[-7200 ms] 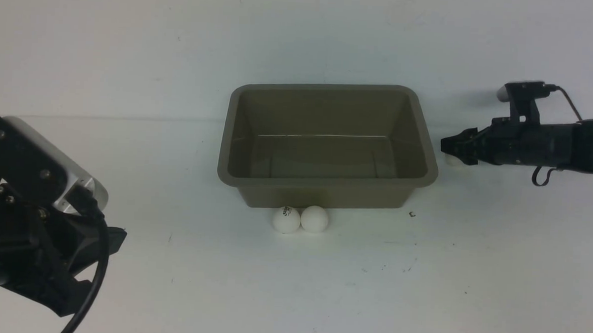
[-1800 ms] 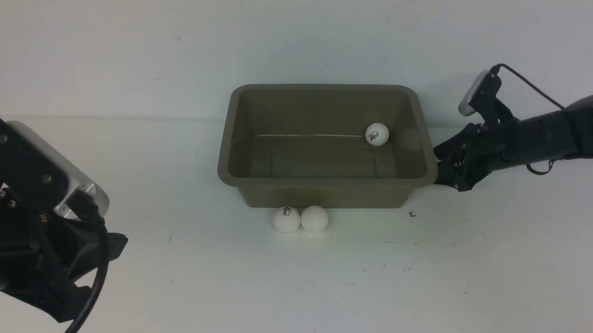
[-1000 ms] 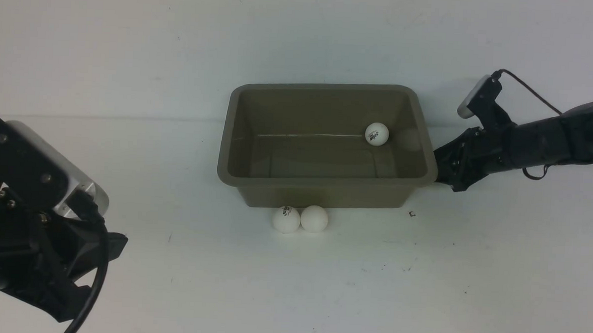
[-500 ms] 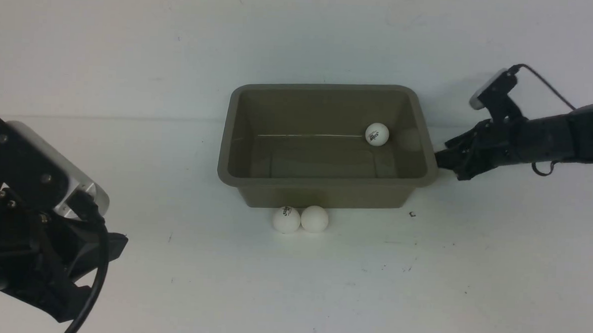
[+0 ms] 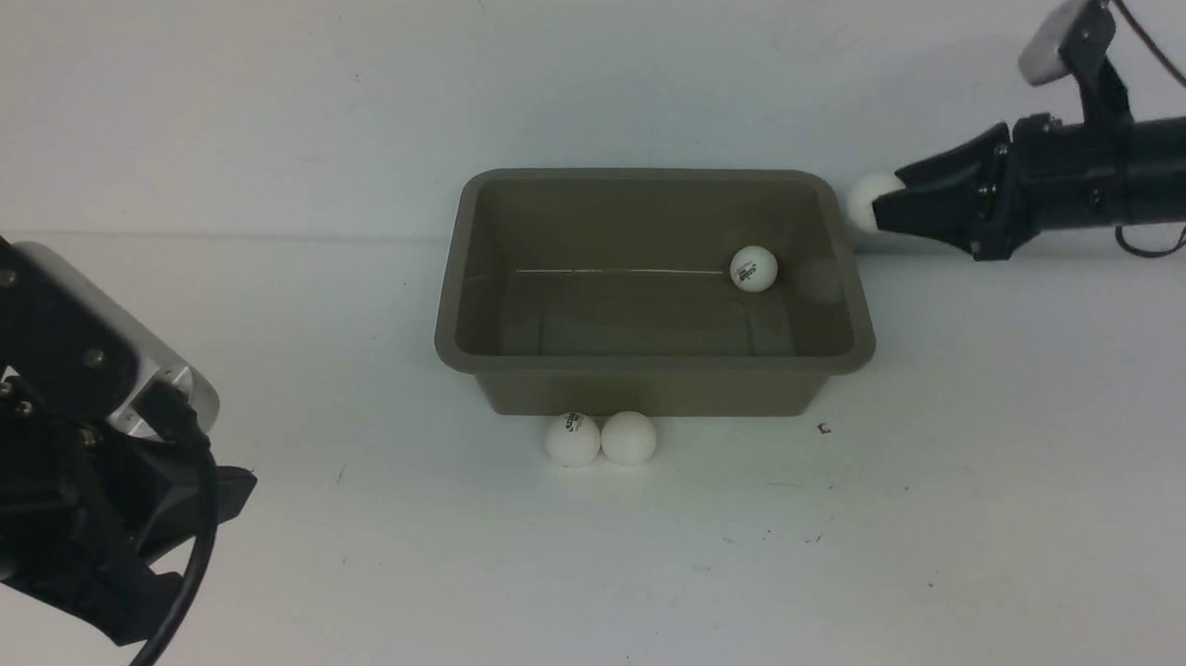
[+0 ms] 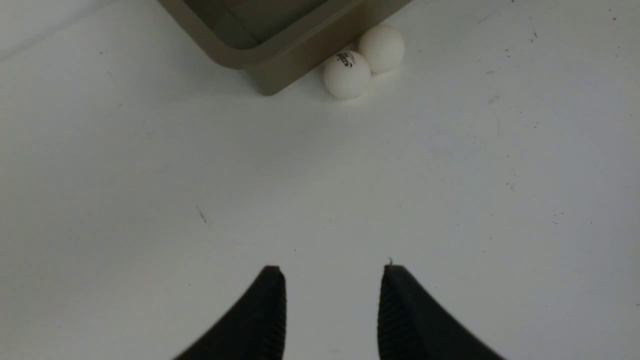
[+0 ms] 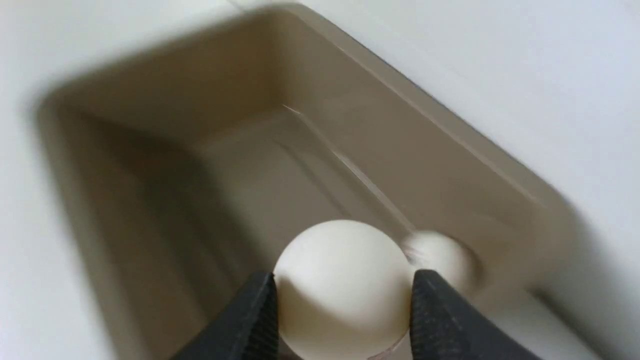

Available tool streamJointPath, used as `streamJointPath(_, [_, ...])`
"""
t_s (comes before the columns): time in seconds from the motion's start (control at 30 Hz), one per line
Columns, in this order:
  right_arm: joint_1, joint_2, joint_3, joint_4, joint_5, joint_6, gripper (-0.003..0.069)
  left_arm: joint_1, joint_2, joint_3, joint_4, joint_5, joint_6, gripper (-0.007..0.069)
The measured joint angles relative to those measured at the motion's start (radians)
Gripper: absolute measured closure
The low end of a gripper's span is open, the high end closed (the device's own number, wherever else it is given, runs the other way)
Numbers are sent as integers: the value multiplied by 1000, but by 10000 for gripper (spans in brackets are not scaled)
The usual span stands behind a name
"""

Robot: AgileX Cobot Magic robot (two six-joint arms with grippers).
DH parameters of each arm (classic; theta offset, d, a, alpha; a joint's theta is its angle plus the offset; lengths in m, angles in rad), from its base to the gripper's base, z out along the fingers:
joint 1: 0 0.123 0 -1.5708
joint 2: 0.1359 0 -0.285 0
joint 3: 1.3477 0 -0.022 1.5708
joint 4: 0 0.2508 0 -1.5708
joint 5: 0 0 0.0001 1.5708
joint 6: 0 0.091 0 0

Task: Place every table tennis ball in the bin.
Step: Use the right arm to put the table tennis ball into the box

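The right hand (image 7: 342,285) pinches a table tennis ball (image 5: 860,199) between its two black, tapered fingers (image 7: 250,320), whose inner faces are finely ribbed. This held ball is smooth, matt white and round, and the fingers press on its two sides. In the front view it hangs off the worktop at the far right corner of the bin (image 5: 652,368); whether it is over the rim or just outside it cannot be told. The right wrist view is blurred.

The bin is a rectangular tub of dull grey-brown plastic with rounded corners, a flared rim and sloping walls. It stands open side up. A second ball (image 5: 754,268), white with a small dark print, lies inside near the far right corner of the bin floor.

Two more balls lie on the worktop (image 5: 844,544), touching each other and right against the bin's near wall: the printed ball (image 5: 572,439) on the left and the plain ball (image 5: 629,438) on the right.

The left hand (image 6: 332,274) is held up at the near left, well apart from the bin. Its ribbed black fingers are spread, with only the pale, faintly speckled worktop between them.
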Motion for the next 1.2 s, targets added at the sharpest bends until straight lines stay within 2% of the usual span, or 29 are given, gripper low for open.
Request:
streamJointPath(0.17, [35, 10, 0, -31, 18, 53, 348, 0, 0, 0, 0, 0, 0, 384])
streamJointPath(0.37, [77, 42, 0, -65, -49, 79, 348, 0, 0, 0, 0, 0, -1, 384])
streamJointPath(0.5, [106, 76, 0, -41, -152, 106, 348, 0, 0, 0, 0, 0, -1, 384])
streamJointPath(0.77, [125, 97, 0, 30, -191, 107, 348, 0, 0, 0, -1, -1, -1, 384])
streamJointPath(1.0, [125, 97, 0, 104, -225, 114, 260, 0, 0, 0, -1, -1, -1, 384])
streamJointPath(1.2, [125, 97, 0, 154, -236, 116, 234, 0, 0, 0, -2, -1, -1, 384])
